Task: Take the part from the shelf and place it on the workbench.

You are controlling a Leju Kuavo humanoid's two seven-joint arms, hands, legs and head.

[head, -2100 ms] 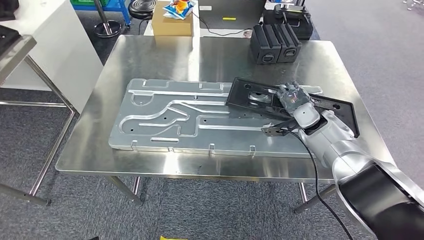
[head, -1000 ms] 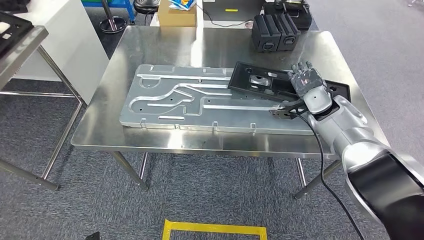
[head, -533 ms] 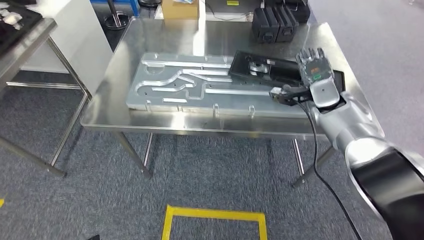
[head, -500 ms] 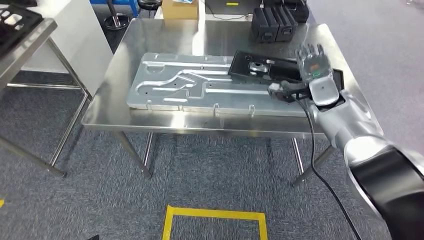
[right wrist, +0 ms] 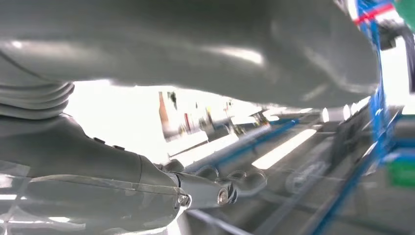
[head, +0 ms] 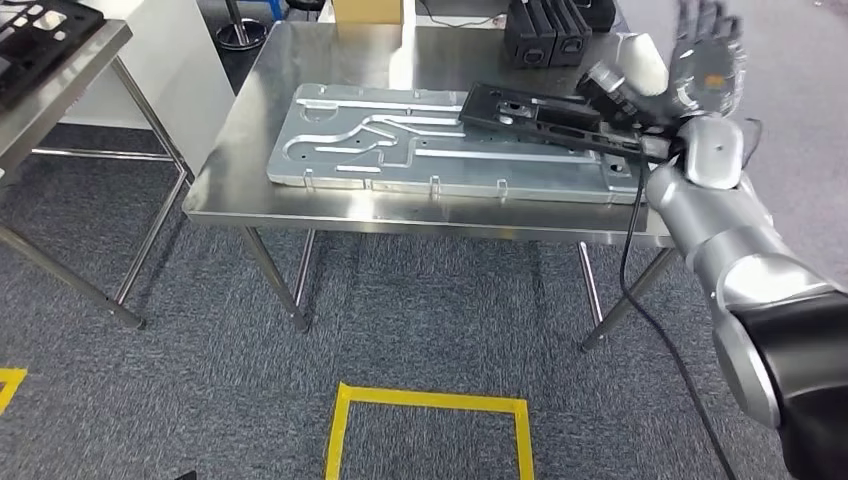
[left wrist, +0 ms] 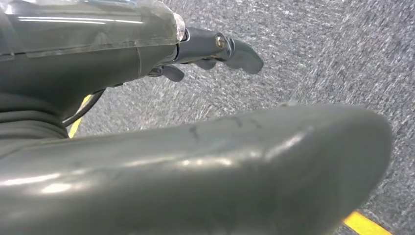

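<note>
The black flat part (head: pixel 540 113) lies on the steel workbench (head: pixel 400 205), its left end resting across the right end of a large grooved aluminium plate (head: pixel 400 140). My right hand (head: pixel 703 60) is raised above the part's right end with its fingers spread and nothing in it. In the right wrist view the right hand (right wrist: pixel 210 188) points up toward ceiling lights, holding nothing. In the left wrist view my left hand (left wrist: pixel 205 49) hangs over grey carpet with its fingers stretched out and bare.
Two black boxes (head: pixel 545 30) and a cardboard box (head: pixel 367 10) stand at the bench's far edge. A second steel table with a black tray (head: pixel 40 30) is at the left, beside a white cabinet (head: pixel 190 50). Yellow tape (head: pixel 430 405) marks the floor.
The whole view has shifted as the camera backed away from the bench. My right hand has moved away from the black part and risen with fingers spread; the part stays on the plate.
</note>
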